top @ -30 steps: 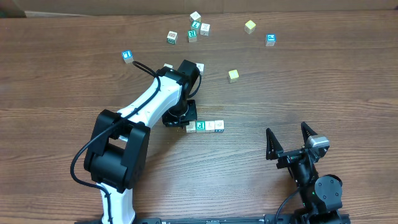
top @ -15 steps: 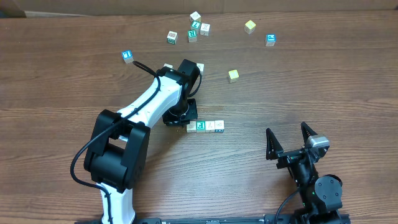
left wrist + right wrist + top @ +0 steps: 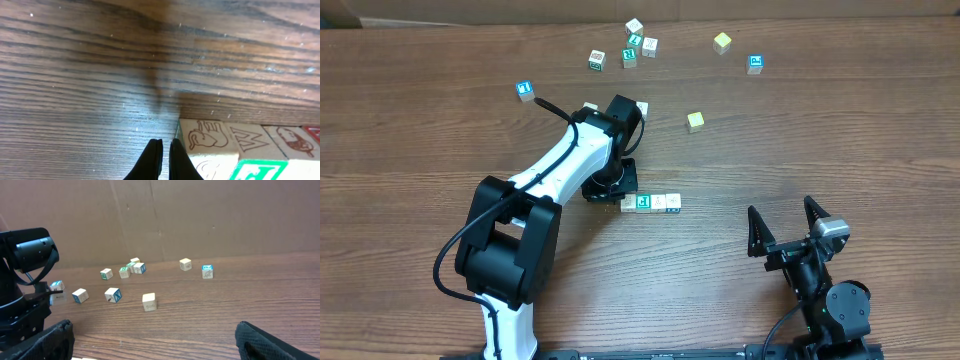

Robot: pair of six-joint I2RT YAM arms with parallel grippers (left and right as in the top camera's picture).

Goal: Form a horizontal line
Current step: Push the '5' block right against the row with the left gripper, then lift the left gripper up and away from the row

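Right gripper (image 3: 779,206): nearest of all, well apart from the row (image 3: 651,203) to its left. Fingers are spread wide and hold nothing. It looks parked to leave room.
Left gripper (image 3: 165,142): right at the row's left end! The fingers are pinched narrow with nothing between them, tips just beside the end cube. I'd judge they serve as a blunt pusher to square the cubes up.
Row: looks like four cubes, edge to edge, running left to right.
Loose cubes (image 3: 629,55): scattered beyond the row, one yellow-green cube (image 3: 695,121) closest.
Change: almost nothing since a second ago. Both arms sit as before, and any shift in the row is too slight to call.
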